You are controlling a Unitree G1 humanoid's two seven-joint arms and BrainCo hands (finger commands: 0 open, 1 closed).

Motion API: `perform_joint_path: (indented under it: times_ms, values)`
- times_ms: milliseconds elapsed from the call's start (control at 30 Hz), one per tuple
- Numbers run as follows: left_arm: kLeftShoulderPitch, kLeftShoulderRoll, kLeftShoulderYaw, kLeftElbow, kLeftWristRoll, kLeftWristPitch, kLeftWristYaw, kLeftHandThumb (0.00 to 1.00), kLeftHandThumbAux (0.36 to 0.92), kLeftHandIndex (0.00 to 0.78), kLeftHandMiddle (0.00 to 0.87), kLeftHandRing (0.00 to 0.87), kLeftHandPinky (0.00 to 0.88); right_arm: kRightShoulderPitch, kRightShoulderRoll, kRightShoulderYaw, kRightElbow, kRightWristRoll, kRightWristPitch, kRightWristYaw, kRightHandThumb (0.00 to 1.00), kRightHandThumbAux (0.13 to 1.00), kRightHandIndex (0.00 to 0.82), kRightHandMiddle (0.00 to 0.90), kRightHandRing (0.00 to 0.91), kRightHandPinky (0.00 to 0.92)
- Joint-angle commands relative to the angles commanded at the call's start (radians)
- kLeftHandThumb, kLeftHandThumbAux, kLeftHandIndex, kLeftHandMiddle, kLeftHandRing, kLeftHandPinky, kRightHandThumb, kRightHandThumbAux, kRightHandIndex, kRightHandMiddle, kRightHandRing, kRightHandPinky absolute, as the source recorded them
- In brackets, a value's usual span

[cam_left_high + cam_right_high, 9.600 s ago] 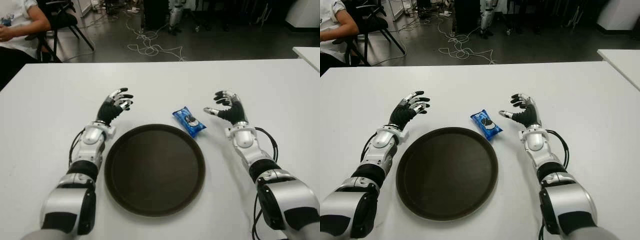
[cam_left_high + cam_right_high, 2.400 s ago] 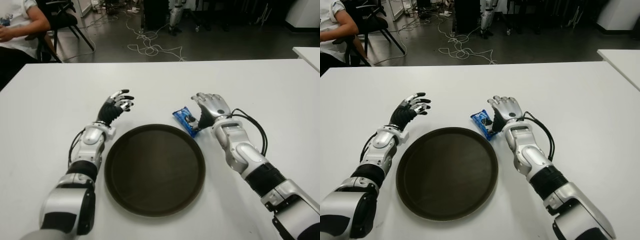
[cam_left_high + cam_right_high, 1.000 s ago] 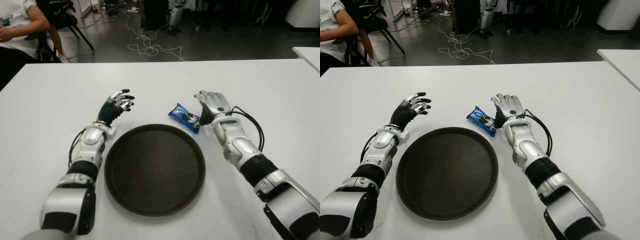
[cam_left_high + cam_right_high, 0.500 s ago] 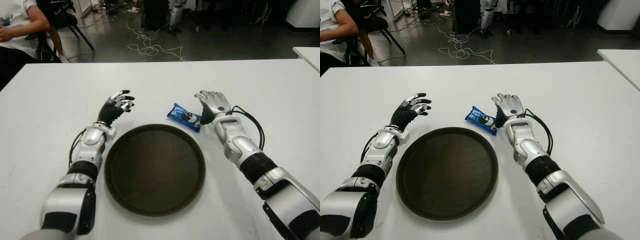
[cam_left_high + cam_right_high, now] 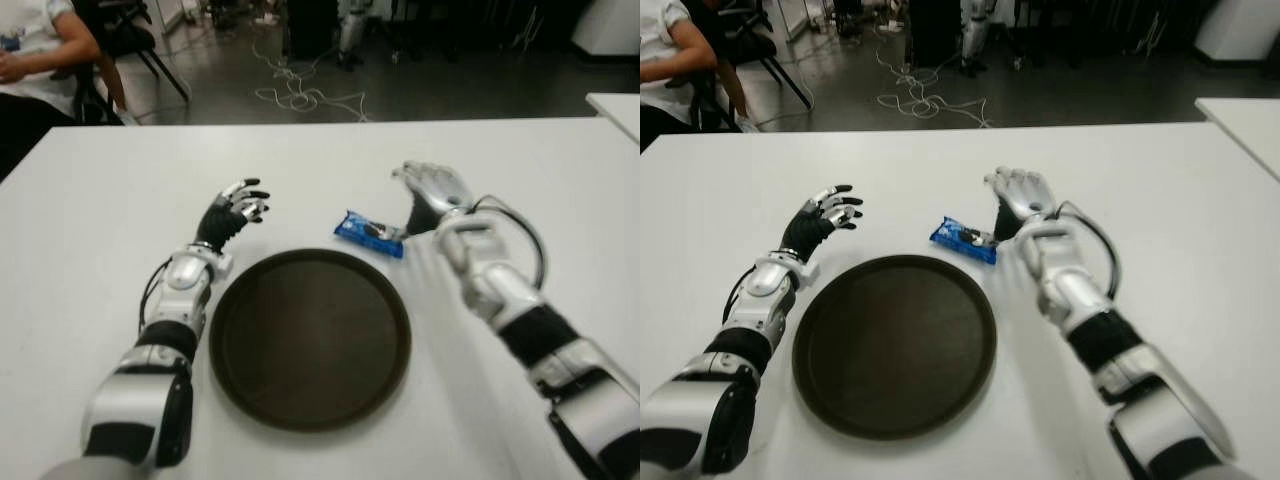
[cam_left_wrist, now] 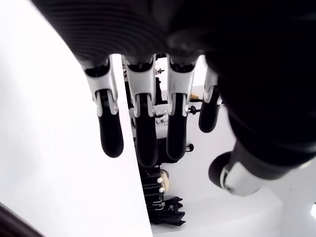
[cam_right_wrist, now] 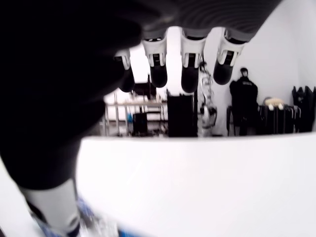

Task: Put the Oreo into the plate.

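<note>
Right hand [image 5: 432, 195]: you have it right of centre in the left eye view, raised at the far right end of the Oreo pack; its four fingers [image 7: 190, 74] hang extended in the wrist view, while the thumb sits low beside the blue wrapper. It looks as if only the thumb side pinches or touches the pack, but you cannot settle that from this blurred view.

Oreo pack [image 5: 369, 232]: small blue wrapper, centre of the frame, just beyond the far right rim of the plate and outside it; its right end meets your right hand.

Plate [image 5: 250, 345]: round dark brown tray, lower centre of the frame, on the white table [image 5: 90, 220].

Left hand [image 5: 232, 214]: idle, left of centre, just beyond the plate's upper left rim, fingers loosely spread and grasping nothing.

Person [image 5: 35, 45]: seated in the upper left corner, an arm, white shirt and dark-trousered lap visible.

Cables [image 5: 300, 95]: tangled on the dark floor at top centre.
</note>
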Motion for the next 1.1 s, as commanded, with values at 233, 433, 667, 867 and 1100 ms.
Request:
perform_joint_path:
  times_ms: [233, 433, 667, 867, 1100]
  values:
    - [0.001, 0.002, -0.003, -0.003, 0.006, 0.003, 0.010, 0.099, 0.675, 0.203, 0.313, 0.311, 0.337, 0.036, -0.041, -0.067, -0.209, 0.040, 0.034, 0.158, 0.000, 0.711, 0.058, 0.092, 0.075, 0.049]
    - [0.002, 0.003, -0.007, -0.006, 0.010, 0.000, 0.014, 0.095, 0.686, 0.205, 0.315, 0.310, 0.337, 0.053, -0.038, -0.111, -0.212, 0.048, 0.004, 0.112, 0.000, 0.702, 0.066, 0.100, 0.075, 0.016]
    - [0.006, 0.007, -0.015, -0.014, 0.019, 0.000, 0.017, 0.080, 0.683, 0.201, 0.314, 0.302, 0.319, 0.049, -0.042, -0.136, -0.220, 0.023, 0.000, 0.083, 0.000, 0.691, 0.059, 0.091, 0.060, 0.001]
    - [0.007, 0.010, -0.021, -0.015, 0.028, -0.003, 0.025, 0.063, 0.685, 0.201, 0.313, 0.303, 0.325, 0.021, -0.026, -0.129, -0.203, -0.004, 0.004, 0.068, 0.000, 0.704, 0.056, 0.082, 0.050, 0.000]
    - [0.006, 0.011, -0.021, -0.016, 0.029, 0.003, 0.019, 0.057, 0.688, 0.199, 0.313, 0.303, 0.327, 0.001, 0.007, -0.098, -0.152, -0.012, -0.009, 0.052, 0.000, 0.716, 0.054, 0.078, 0.043, 0.000]
